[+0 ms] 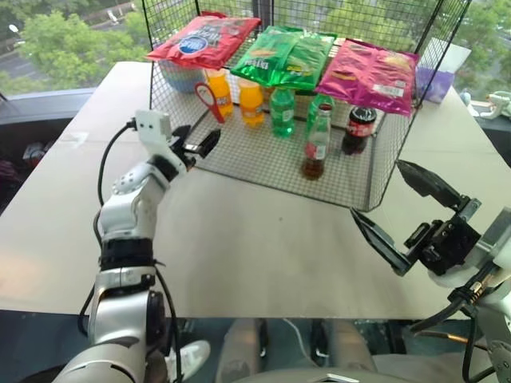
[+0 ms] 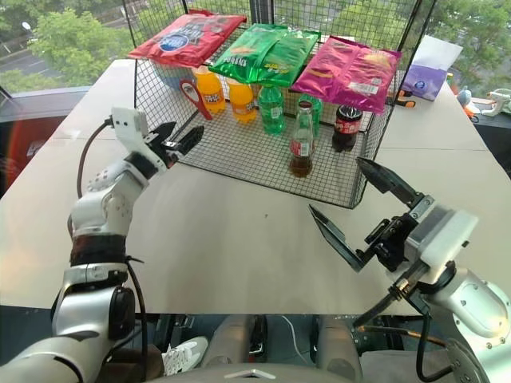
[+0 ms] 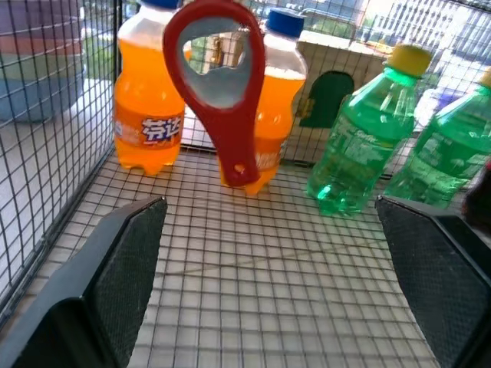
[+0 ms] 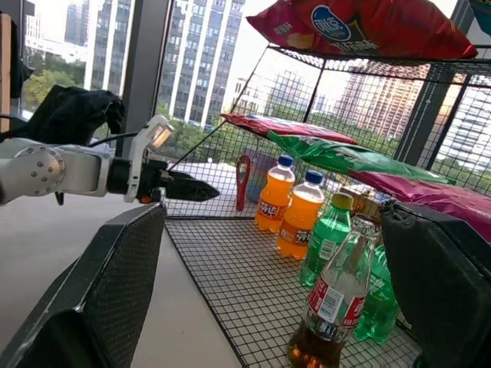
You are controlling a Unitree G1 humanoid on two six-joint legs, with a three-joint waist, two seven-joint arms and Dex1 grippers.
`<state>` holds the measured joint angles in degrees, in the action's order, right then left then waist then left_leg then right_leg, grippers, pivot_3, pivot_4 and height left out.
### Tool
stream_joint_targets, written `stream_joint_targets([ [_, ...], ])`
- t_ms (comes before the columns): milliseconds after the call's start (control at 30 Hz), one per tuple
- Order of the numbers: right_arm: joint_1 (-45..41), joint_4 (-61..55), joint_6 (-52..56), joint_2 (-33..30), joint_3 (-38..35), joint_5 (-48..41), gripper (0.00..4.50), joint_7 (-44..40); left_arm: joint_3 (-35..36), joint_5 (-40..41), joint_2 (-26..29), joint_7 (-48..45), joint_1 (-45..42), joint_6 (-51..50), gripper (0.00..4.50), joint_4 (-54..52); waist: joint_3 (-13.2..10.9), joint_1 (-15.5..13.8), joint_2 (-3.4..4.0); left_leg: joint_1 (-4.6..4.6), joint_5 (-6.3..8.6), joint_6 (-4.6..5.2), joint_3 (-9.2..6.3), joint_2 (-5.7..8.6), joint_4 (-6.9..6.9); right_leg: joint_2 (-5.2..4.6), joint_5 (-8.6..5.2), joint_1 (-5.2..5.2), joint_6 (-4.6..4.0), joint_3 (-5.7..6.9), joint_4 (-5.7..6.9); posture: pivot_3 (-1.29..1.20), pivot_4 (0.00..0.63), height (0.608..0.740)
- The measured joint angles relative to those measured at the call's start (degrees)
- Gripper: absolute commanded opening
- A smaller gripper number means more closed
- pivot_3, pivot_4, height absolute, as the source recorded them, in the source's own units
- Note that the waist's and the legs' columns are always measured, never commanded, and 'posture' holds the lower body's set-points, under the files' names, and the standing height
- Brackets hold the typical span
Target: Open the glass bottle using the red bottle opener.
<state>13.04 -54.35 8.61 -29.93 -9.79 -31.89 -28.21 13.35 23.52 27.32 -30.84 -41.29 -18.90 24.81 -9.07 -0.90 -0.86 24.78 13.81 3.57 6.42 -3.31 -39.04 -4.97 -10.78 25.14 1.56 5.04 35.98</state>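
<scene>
Nearest, right gripper (image 2: 363, 211) raised over the white table (image 1: 239, 239), fingers spread wide, empty. Left gripper (image 1: 198, 142) at the wire rack's (image 1: 351, 187) near-left edge, fingers wide too. Red bottle opener (image 1: 209, 100) hanging upright, ring up, handle down, partly covering orange bottles (image 3: 146, 92). Glass bottle (image 2: 302, 140) upright mid-rack, neck up.

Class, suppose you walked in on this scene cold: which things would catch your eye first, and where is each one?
Three bright snack bags, red, green and pink, lie across the top of a wire rack on the table. Under them stand orange and green bottles, with the glass bottle near the rack's front edge. The red opener stands upright before the orange bottles, and the open left gripper points at it.
</scene>
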Motion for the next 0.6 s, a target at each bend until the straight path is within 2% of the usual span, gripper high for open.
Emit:
stream_joint_targets([
  [533,4.3,-1.3,-0.1,0.9,0.0,2.6,4.48,0.2,-0.6,-9.3,1.0,-1.0,-18.7,14.3,4.5,31.2,-0.2,0.1,-0.33,0.05,0.0,0.01,0.0,0.02,-0.06,0.0,0.0,-0.01,0.01,0.02,0.0,0.0,0.15,0.728],
  [567,4.4,-1.4,-0.1,1.0,0.0,2.9,4.5,0.3,-0.7,-9.9,0.9,-1.8,-20.0,15.9,4.01,33.7,-0.2,0.0,-0.36,0.06,0.0,0.01,-0.02,0.02,-0.06,0.0,0.0,0.0,0.01,0.03,0.0,0.0,0.15,0.728],
  [600,4.5,-1.4,-0.1,1.0,0.0,3.0,4.5,0.3,-0.7,-10.1,0.9,-2.1,-20.6,16.6,3.73,34.9,-0.2,0.0,-0.36,0.06,0.0,0.01,-0.01,0.02,-0.06,0.0,0.0,0.0,0.01,0.04,0.0,0.0,0.15,0.728],
])
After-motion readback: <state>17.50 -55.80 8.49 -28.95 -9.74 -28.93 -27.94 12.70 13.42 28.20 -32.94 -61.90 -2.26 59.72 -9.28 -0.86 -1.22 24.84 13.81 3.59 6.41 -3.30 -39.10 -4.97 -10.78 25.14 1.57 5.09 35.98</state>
